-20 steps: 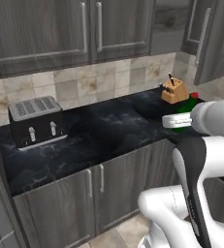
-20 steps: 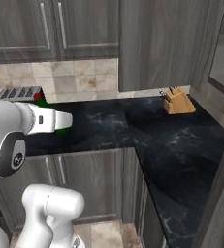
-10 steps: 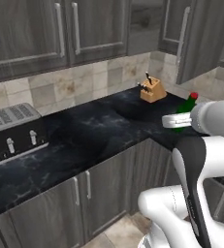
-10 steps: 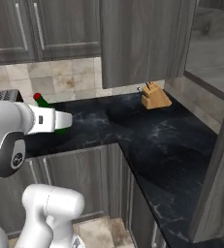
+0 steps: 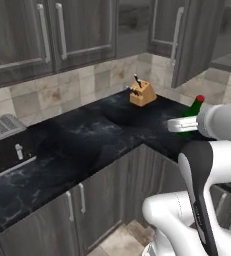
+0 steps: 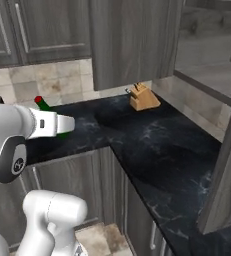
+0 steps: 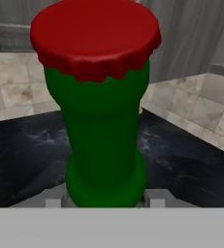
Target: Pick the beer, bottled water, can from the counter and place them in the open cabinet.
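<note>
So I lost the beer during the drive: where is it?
The beer is up in the end effector, above the counter, right of the knife block in the left base view.

Beige tile backsplash point(image 5: 87, 85), knife block point(image 5: 141, 93), toaster point(image 5: 4, 145).

Most of the beer point(image 5: 193, 111) is hidden behind the white arm in both base views; just its red-capped neck pokes out. In the hand view its lower body runs out of sight, covering the fingertips. The toaster point(image 5: 4, 145) is cut off by the left edge.
</note>
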You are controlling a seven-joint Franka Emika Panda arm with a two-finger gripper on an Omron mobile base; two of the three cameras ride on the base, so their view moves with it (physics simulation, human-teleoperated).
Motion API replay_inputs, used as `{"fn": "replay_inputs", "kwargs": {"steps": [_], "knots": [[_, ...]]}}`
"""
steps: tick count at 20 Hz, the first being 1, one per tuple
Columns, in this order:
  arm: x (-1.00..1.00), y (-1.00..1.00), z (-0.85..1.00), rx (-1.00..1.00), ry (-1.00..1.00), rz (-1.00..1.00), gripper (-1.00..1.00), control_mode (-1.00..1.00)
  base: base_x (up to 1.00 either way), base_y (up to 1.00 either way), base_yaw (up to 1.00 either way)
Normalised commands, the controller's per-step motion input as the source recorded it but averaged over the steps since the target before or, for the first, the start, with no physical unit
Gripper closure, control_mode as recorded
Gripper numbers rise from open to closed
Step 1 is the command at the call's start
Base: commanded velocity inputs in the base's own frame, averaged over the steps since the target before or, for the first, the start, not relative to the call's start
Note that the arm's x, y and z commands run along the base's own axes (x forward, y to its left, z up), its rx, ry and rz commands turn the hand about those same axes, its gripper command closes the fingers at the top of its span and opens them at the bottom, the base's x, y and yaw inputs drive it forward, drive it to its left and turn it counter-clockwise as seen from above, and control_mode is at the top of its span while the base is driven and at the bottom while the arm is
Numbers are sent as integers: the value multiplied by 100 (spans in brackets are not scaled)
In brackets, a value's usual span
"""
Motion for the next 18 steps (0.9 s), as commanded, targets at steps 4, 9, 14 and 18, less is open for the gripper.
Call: {"fn": "replay_inputs", "kwargs": {"steps": [4, 9, 14, 18], "knots": [[0, 0, 0, 0, 0, 0, 100, 100, 38, 0, -34], [0, 0, 0, 0, 0, 0, 100, 100, 37, 0, -35], [0, 0, 0, 0, 0, 0, 100, 100, 37, 0, -35], [0, 0, 0, 0, 0, 0, 100, 100, 54, 0, -37]]}}
